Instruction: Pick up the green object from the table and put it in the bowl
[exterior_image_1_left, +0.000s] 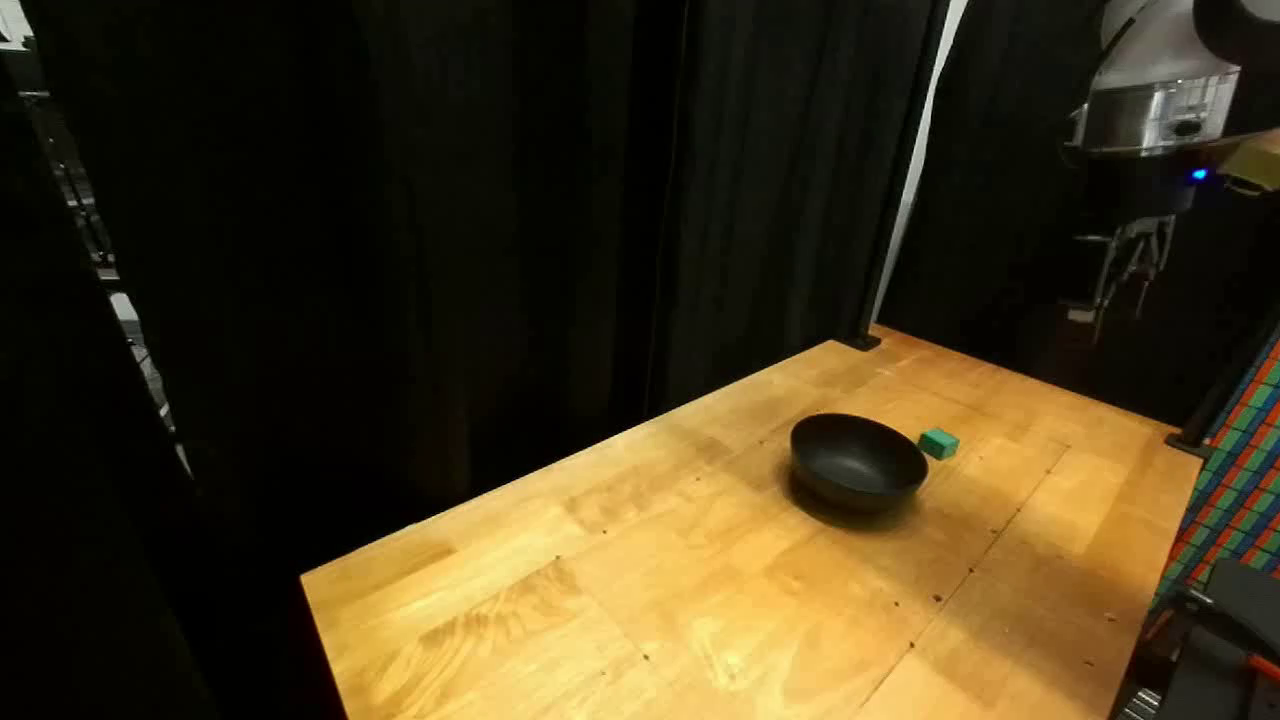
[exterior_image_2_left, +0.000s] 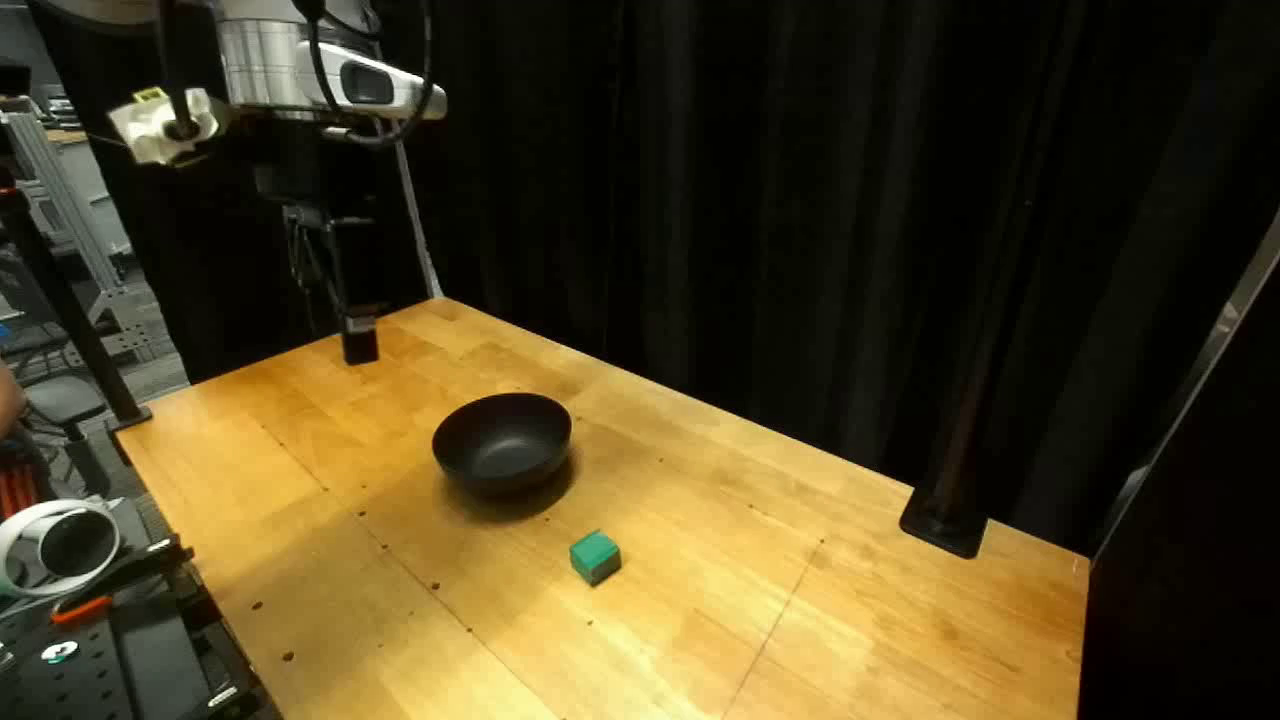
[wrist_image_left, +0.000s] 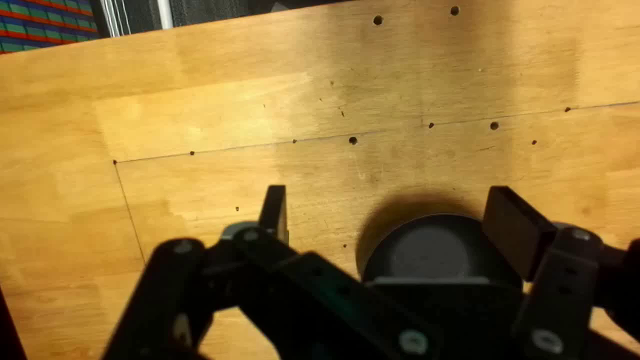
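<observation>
Green block (exterior_image_2_left: 595, 557) near plain black bowl (exterior_image_2_left: 504, 445)

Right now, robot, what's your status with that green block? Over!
Gripper open, holding nothing. Green block on the wooden tabletop. Black bowl close beside it, not touching; might get bumped.

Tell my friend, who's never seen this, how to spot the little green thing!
Look on the big wooden table for the round black bowl. Near it, but apart, sits the green block: small and boxy, while the bowl is wide and dark.
</observation>
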